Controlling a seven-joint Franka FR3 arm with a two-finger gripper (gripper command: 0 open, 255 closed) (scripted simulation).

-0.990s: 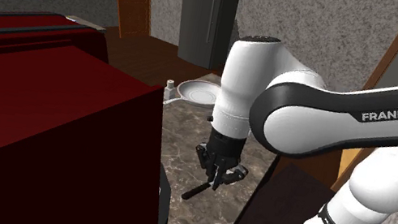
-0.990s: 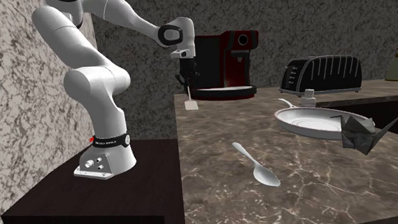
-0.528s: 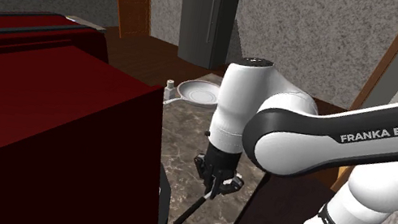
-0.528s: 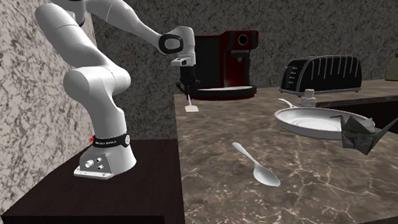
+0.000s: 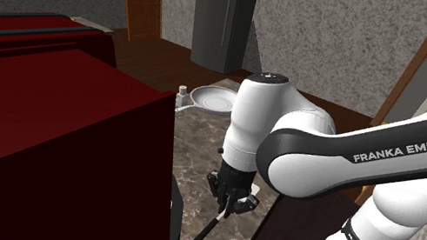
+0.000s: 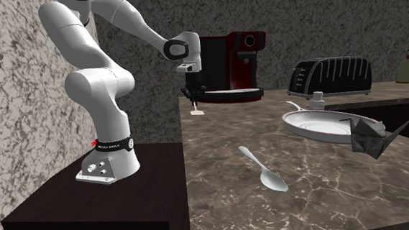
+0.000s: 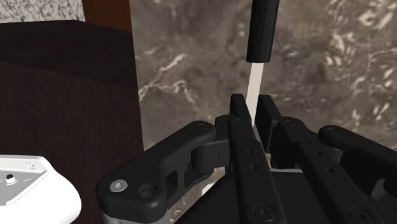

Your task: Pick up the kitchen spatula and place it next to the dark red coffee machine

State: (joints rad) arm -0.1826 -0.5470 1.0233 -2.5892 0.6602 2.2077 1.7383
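Observation:
The spatula has a black handle [image 7: 262,28] and a thin white shaft. My gripper [image 7: 252,107] is shut on that shaft. In the shoulder view the gripper [image 5: 230,201] hangs low over the marble counter [image 5: 196,160], and the spatula's handle [image 5: 197,237] slants down from it beside the dark red coffee machine [image 5: 41,140]. In the second exterior view the gripper [image 6: 192,97] is just in front of the coffee machine [image 6: 229,66], at the counter's corner. The spatula's pale end [image 6: 196,113] reaches down to the counter top or just above it.
On the counter [image 6: 329,183] lie a metal spoon [image 6: 265,172], a white dish [image 6: 315,126], a crumpled grey object [image 6: 373,138] and a black toaster [image 6: 330,75]. The arm's dark stand [image 6: 114,202] sits lower, beside the counter edge.
The gripper has come down with the spatula in it, towards the counter corner beside the coffee machine. The spatula's lower end is now near the counter top.

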